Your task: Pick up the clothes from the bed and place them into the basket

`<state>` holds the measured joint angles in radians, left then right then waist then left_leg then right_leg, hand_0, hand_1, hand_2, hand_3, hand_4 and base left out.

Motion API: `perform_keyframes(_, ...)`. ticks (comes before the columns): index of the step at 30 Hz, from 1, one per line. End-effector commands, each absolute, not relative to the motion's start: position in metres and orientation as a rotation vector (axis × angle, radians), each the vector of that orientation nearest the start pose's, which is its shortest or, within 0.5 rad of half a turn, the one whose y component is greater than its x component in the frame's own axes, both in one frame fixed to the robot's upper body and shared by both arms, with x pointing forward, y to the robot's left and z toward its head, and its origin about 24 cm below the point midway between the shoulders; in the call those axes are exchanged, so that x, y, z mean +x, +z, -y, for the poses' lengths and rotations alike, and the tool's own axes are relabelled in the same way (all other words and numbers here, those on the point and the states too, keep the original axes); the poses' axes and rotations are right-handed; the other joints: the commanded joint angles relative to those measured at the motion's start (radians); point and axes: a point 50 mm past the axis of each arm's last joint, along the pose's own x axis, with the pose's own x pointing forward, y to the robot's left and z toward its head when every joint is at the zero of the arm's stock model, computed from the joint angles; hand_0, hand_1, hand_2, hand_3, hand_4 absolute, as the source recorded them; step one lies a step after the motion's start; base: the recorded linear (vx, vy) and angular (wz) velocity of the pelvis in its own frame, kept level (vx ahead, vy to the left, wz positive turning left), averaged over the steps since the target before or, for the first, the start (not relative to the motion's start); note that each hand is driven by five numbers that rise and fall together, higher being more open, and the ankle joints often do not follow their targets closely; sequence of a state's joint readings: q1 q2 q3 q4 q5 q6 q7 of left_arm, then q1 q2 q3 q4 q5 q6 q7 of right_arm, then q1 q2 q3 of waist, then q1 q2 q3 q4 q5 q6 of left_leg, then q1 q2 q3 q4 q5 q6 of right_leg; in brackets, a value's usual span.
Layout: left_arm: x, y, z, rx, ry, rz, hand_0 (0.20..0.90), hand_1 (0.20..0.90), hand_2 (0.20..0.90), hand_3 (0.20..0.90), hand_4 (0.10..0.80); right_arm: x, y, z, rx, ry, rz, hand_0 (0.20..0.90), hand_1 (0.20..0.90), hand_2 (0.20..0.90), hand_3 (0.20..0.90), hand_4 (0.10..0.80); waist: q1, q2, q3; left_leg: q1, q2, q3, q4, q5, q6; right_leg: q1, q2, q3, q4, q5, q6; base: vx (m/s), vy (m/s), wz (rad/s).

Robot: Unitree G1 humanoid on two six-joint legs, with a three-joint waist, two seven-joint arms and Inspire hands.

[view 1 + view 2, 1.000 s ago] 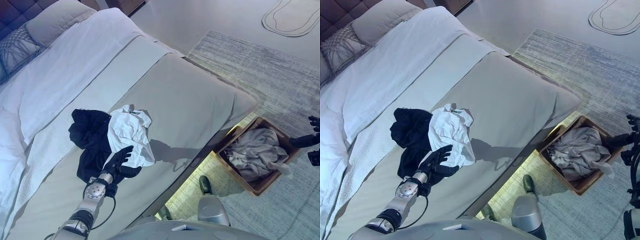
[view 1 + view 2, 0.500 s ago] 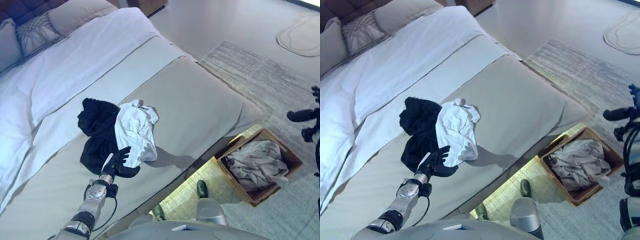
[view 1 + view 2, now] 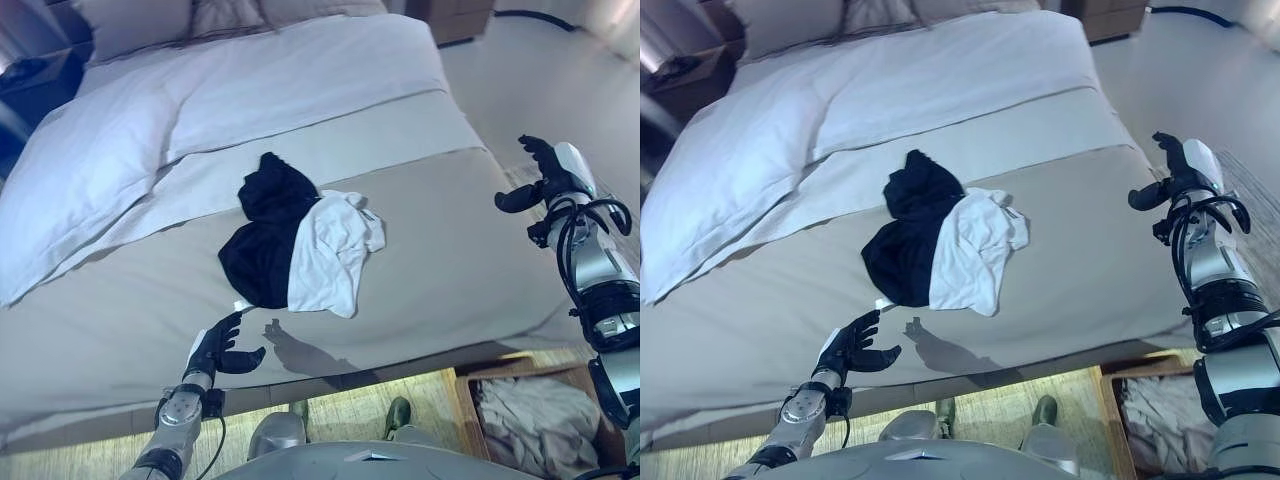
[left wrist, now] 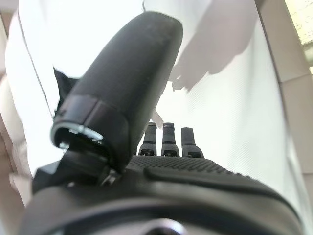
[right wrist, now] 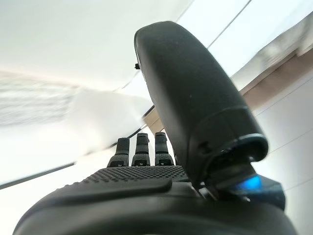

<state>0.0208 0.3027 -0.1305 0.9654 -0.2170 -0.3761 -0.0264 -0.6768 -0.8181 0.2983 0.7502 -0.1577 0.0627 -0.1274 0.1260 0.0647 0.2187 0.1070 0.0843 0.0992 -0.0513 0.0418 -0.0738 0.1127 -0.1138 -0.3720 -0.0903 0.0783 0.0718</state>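
Note:
A black garment (image 3: 262, 230) and a white garment (image 3: 332, 250) lie bunched together on the grey bed cover (image 3: 450, 250), the white one partly over the black one. My left hand (image 3: 218, 347) is open and empty over the bed's near edge, a short way in front of the clothes; its straight fingers (image 4: 168, 139) show in the left wrist view. My right hand (image 3: 540, 172) is open and empty, raised beside the bed's right edge. The brown basket (image 3: 520, 372) stands on the floor at the lower right and holds a grey garment (image 3: 520, 420).
White duvet (image 3: 150, 120) and pillows (image 3: 130, 25) cover the far half of the bed. A dark nightstand (image 3: 35, 80) is at the far left. Pale floor lies to the right of the bed.
The camera has swung round, so the whole picture has shifted. My left hand has come off the clothes and back to the bed's near edge. My right hand has risen beside the bed.

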Motion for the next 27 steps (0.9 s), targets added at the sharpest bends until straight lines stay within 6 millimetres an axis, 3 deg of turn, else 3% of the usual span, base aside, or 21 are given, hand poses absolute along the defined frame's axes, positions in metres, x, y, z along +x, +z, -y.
perform_keyframes(1, 0.184, -0.083, -0.258, 0.192, 0.089, -0.435, 0.900, 0.900, 0.900, 0.900, 0.800, 0.372, 0.197, 0.306, -1.134, -0.296, 0.013, 0.900, 0.900, 0.900, 0.900, 0.800, 0.034, -0.081, -0.068, -0.052, 0.006, 0.012, 0.062, -0.056, -0.033, -0.005, -0.019, -0.015, 0.177, -0.187, -0.042, 0.075, 0.090, 0.24)
perform_keyframes(4, 0.185, -0.082, -0.255, 0.186, 0.074, -0.420, 0.900, 0.900, 0.900, 0.900, 0.800, 0.375, 0.204, 0.307, -1.168, -0.289, -0.009, 0.900, 0.900, 0.900, 0.900, 0.800, 0.061, -0.085, -0.062, -0.066, 0.002, -0.005, 0.062, -0.050, -0.033, -0.002, -0.020, -0.037, 0.183, -0.193, -0.046, 0.070, 0.088, 0.28)
perform_keyframes(8, 0.194, -0.073, -0.254, 0.188, 0.034, -0.369, 0.900, 0.900, 0.900, 0.900, 0.800, 0.377, 0.216, 0.319, -1.255, -0.344, -0.061, 0.900, 0.900, 0.900, 0.900, 0.800, 0.123, -0.083, -0.004, -0.137, -0.019, -0.060, 0.135, -0.062, -0.023, -0.047, -0.028, -0.077, 0.294, -0.245, -0.073, -0.001, 0.071, 0.33)
perform_keyframes(12, 0.214, -0.053, -0.255, 0.187, -0.006, -0.262, 0.900, 0.900, 0.900, 0.900, 0.800, 0.379, 0.238, 0.322, -1.272, -0.435, -0.047, 0.900, 0.900, 0.900, 0.900, 0.800, 0.175, -0.060, 0.114, -0.252, -0.034, -0.105, 0.267, -0.109, -0.013, -0.163, -0.079, -0.103, 0.493, -0.323, -0.098, -0.135, 0.001, 0.33)
perform_keyframes(17, 0.213, -0.048, -0.254, 0.208, -0.016, -0.232, 0.900, 0.900, 0.900, 0.900, 0.800, 0.381, 0.239, 0.321, -1.285, -0.446, -0.076, 0.900, 0.900, 0.900, 0.900, 0.800, 0.214, -0.041, 0.207, -0.346, -0.056, -0.144, 0.375, -0.126, 0.008, -0.249, -0.125, -0.121, 0.632, -0.344, -0.113, -0.014, -0.005, 0.24)
perform_keyframes(27, 0.207, -0.042, -0.244, 0.172, -0.056, -0.163, 0.900, 0.900, 0.900, 0.900, 0.800, 0.389, 0.242, 0.308, -1.284, -0.450, -0.082, 0.900, 0.900, 0.900, 0.900, 0.800, 0.240, 0.018, 0.301, -0.520, -0.135, -0.134, 0.610, -0.211, 0.066, -0.410, -0.187, -0.119, 0.879, -0.419, -0.149, -0.013, 0.026, 0.11)
